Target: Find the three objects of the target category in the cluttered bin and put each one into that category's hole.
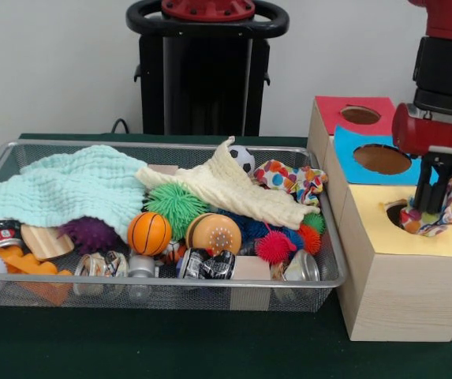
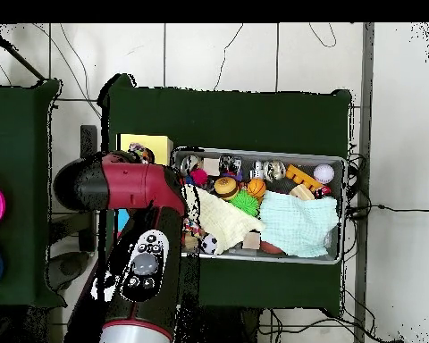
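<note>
Yellow-topped box lower right; arm drops vertically from upper right, gripper pinching a polka-dot cloth at the hole. Bin left.

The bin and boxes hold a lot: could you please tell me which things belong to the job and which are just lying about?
Job: bin; dotted cloth on the rim; dotted cloth in the tool; tool; yellow hole.

Lying about: mint cloth; cream cloth; basketball; green spiky ball; blue hole; red hole.
</note>
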{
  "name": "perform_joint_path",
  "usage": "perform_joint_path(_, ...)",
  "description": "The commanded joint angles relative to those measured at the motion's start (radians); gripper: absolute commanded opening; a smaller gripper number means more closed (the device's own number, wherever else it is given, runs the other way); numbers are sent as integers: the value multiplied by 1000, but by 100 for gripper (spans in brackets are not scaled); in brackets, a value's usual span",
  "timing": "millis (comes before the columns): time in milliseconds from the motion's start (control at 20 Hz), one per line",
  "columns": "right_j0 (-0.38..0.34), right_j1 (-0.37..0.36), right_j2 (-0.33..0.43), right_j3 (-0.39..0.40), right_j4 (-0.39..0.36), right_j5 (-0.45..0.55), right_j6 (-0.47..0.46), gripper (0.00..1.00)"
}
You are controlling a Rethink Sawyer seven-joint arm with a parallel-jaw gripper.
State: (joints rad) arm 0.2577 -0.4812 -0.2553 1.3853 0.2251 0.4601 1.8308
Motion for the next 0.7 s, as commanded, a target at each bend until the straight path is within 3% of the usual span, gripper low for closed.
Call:
perform_joint_path(50, -14, 49, 48, -33, 14, 92, 176, 0)
perform_joint_path(700, -37, 54, 71, -26, 10, 112, 144, 0)
